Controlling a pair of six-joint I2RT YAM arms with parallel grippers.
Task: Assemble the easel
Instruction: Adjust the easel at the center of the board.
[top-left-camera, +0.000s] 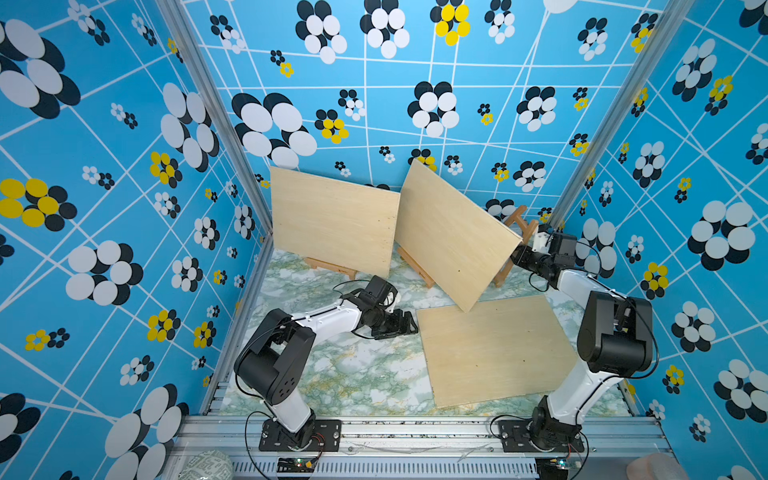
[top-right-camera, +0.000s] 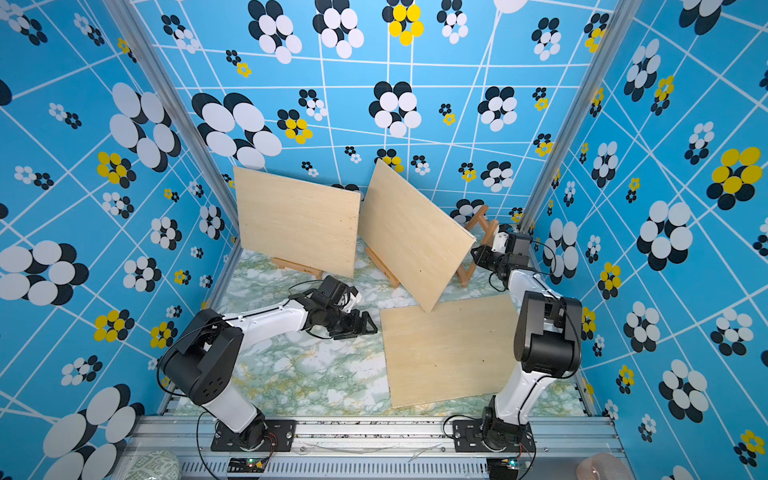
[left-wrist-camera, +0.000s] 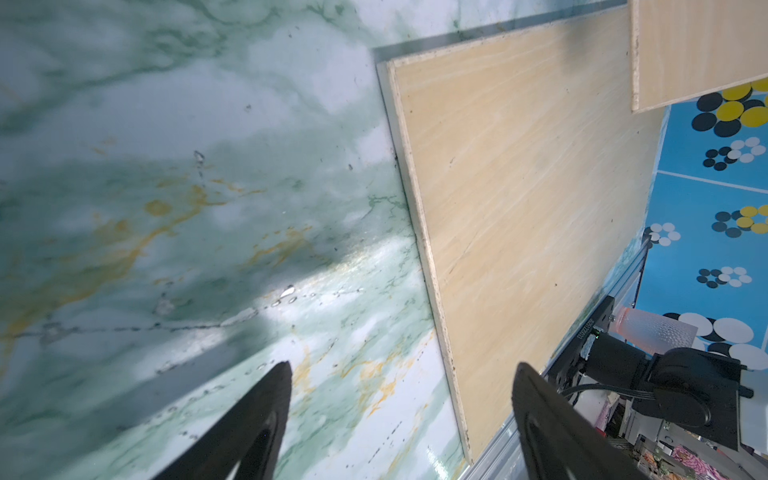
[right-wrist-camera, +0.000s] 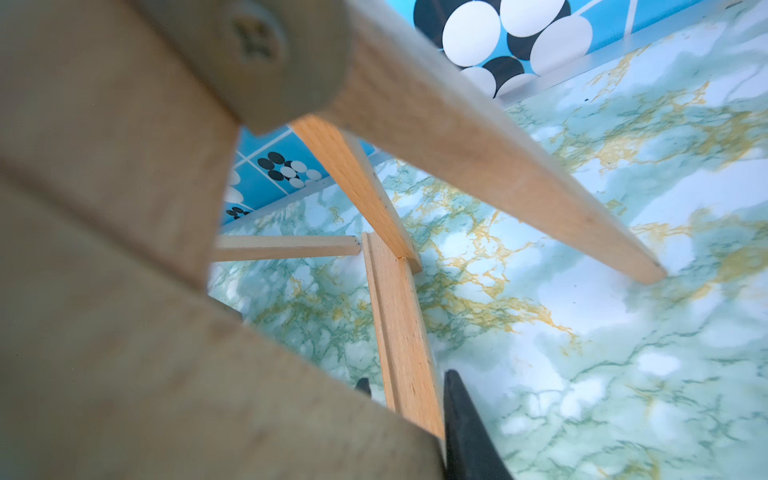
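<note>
1. My right end effector (right-wrist-camera: 408, 377) is clamped on a slat (right-wrist-camera: 399, 316) of the easel (top-left-camera: 516, 216), at the far right corner of the surface (top-left-camera: 353, 374).
2. The slat runs lengthwise away from it.
3. My left end effector (top-left-camera: 409, 324), released, sits well apart by the flat board (top-left-camera: 494, 349).

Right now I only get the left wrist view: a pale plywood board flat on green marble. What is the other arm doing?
Observer: The right gripper is clamped on a small brown wooden easel at the back right.
Operator: More boards?
Observer: One rectangular plywood board stands upright on another small easel, back left.
Operator: Any others?
Observer: A third board leans crooked against a middle easel between those two.
</note>
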